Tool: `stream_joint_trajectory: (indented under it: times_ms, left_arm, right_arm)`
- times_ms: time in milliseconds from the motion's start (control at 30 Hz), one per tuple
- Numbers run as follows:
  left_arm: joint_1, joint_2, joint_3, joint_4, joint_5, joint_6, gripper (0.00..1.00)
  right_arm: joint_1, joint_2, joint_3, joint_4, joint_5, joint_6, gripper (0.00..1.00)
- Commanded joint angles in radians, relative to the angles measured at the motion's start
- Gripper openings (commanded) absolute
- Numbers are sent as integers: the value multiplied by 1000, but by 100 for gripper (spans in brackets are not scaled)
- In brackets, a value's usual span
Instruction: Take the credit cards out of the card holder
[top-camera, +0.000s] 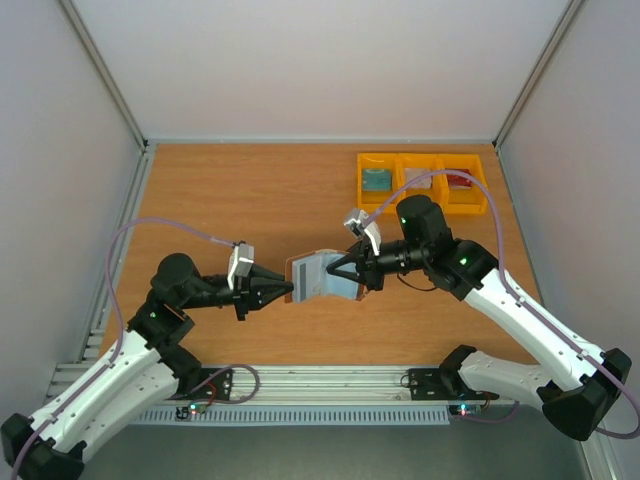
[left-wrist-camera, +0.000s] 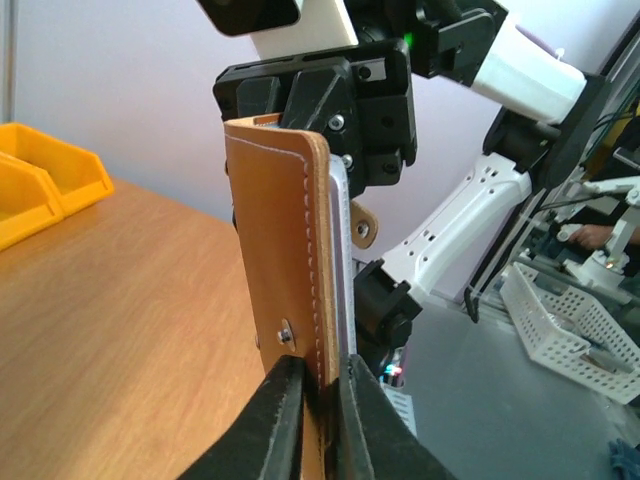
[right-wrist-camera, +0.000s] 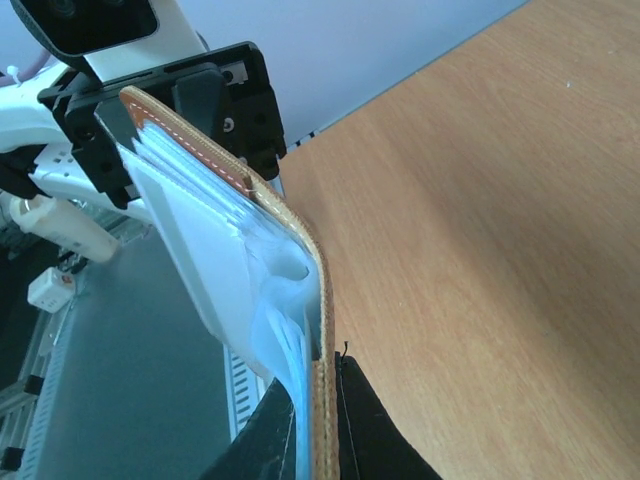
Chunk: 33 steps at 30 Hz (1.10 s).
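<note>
White walls close in a wooden table (top-camera: 250, 190) on three sides. Two white-and-black arms reach toward each other from the near edge and meet over the middle of the table.

A row of three yellow bins (top-camera: 422, 183) sits at the far right of the table. Each bin has one of the credit cards in it: a teal card (top-camera: 377, 180) in the left bin, a whitish-grey card (top-camera: 418, 178) in the middle one and a red card (top-camera: 459, 179) in the right one.

The card holder (top-camera: 322, 275) hangs between the two arms above the wood, well apart from the bins. It is spread partly apart, with brown leather outside and pale blue-grey pockets (right-wrist-camera: 210, 250) inside. Whether a card sits in those pockets cannot be told.

The left gripper (top-camera: 285, 289) is clenched on the holder's left edge; its wrist view shows a black finger pressed against each face of the leather. The right gripper (top-camera: 335, 270) is clamped on the opposite edge, with its fingers tight on the stitched leather.

A small brown snap tab (left-wrist-camera: 363, 225) sticks out from the holder's far side, and a metal stud (left-wrist-camera: 286, 335) shows low on the leather face.
</note>
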<state>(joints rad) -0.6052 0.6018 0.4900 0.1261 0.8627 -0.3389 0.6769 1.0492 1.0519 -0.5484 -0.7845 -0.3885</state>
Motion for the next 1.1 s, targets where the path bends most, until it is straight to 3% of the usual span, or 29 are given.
stream_joint_trajectory:
  times_ms: [0, 133, 200, 300, 400, 467, 567, 633, 867, 1067]
  left_arm:
    - [4, -5, 10, 64, 35, 0, 6]
    - [4, 1, 7, 72, 10, -13, 1]
    - [3, 8, 7, 71, 6, -13, 13]
    - [0, 11, 10, 68, 17, -7, 37]
    - [-2, 16, 12, 68, 19, -6, 46]
    - [-6, 23, 12, 73, 11, -8, 39]
    - [-11, 30, 11, 76, -3, -9, 14]
    - [-12, 30, 8, 82, -6, -9, 9]
    - [-24, 40, 4, 81, -29, 8, 0]
    - [-25, 39, -4, 99, -29, -20, 0]
  right_arm:
    - [-2, -22, 30, -2, -5, -22, 1]
    - [-2, -20, 36, -1, -24, -13, 1]
    - [-1, -20, 36, 1, -21, -7, 1]
    - [-2, -19, 31, 2, -11, -6, 1]
    - [-2, -14, 26, 9, -3, -6, 1]
    - [-2, -1, 31, 10, -9, -5, 1]
    - [-3, 7, 37, 19, -29, 1, 1]
    - [-1, 3, 36, 21, -28, 1, 1]
    - [-3, 2, 36, 28, -51, 11, 1]
    - [-1, -1, 33, 51, -158, 10, 1]
